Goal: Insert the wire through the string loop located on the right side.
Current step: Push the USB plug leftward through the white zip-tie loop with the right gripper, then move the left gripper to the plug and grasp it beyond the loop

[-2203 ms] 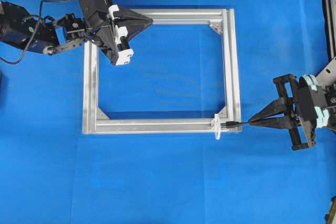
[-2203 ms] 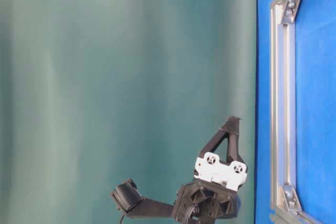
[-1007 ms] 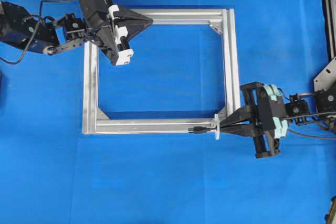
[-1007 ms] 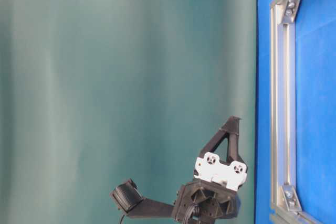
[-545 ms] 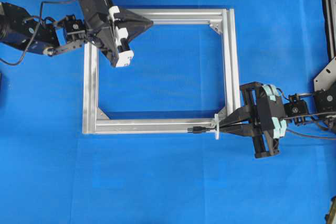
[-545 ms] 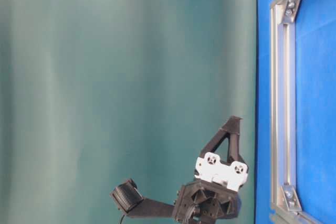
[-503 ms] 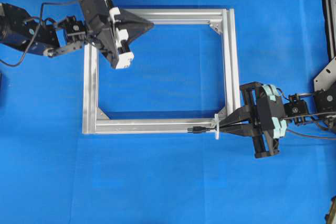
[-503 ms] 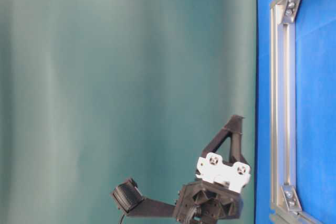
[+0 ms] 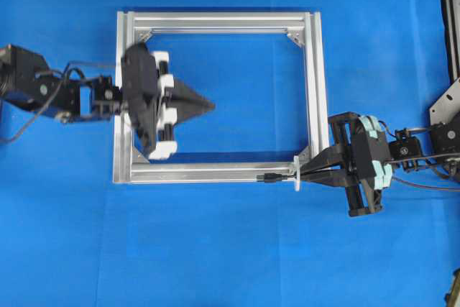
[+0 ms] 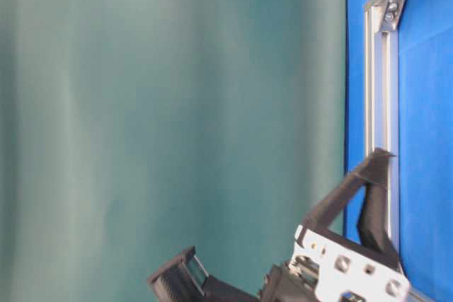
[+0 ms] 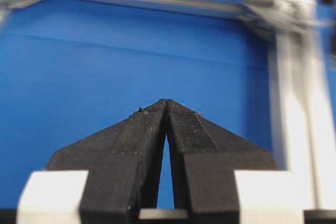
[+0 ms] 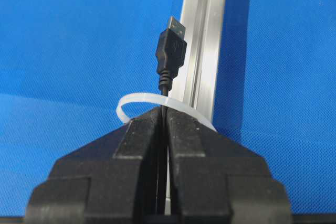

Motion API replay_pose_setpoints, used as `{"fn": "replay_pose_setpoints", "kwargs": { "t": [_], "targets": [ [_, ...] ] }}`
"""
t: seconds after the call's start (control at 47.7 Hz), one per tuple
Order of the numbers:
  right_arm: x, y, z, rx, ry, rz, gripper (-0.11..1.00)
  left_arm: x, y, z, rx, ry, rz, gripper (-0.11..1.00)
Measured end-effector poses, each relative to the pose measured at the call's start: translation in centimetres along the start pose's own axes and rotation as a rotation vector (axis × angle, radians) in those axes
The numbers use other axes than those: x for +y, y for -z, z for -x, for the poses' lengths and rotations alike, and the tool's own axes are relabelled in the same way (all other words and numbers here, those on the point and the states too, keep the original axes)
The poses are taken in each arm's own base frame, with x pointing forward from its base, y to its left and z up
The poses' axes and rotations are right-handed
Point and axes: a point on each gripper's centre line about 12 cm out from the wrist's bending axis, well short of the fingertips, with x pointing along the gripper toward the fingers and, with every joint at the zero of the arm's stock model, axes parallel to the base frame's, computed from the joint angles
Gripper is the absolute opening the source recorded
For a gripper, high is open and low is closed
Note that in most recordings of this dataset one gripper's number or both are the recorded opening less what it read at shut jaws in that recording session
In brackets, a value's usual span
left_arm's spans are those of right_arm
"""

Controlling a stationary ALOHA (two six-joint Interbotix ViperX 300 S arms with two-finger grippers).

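Silver aluminium frame [image 9: 315, 91] lies flat on the blue table [image 9: 230, 249]. We record the right tool [image 9: 305, 173] clamped on the wire [image 12: 167, 85] just behind its plug, whose metal tip points along the frame's near bar. We see the plug passed through the string loop [image 12: 137, 99], which arches over the tool's fingertips. We note the left tool [image 9: 210, 106] pressed shut on nothing, over the blue inside the frame's left bar.

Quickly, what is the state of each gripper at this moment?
Left gripper: closed, holding nothing.
Right gripper: closed on the wire, whose plug has passed through the string loop.
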Motion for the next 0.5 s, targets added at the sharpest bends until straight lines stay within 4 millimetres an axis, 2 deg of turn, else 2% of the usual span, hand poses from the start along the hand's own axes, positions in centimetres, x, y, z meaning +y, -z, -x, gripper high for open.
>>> {"fn": "replay_pose_setpoints", "kwargs": {
  "t": [0.231,0.378,0.503],
  "targets": [
    [0.0,0.0,0.0,0.0,0.001,0.001,-0.03,-5.5,0.6,0.6,0.009,0.141,-0.043,0.0],
    [0.0,0.0,0.0,0.0,0.001,0.001,-0.03,-7.6,0.9,1.1,0.015,0.196,-0.039,0.0],
    [0.0,0.0,0.0,0.0,0.0,0.0,-0.03,-8.6,1.0,1.3,0.016,0.222,-0.044,0.0]
  ]
}}
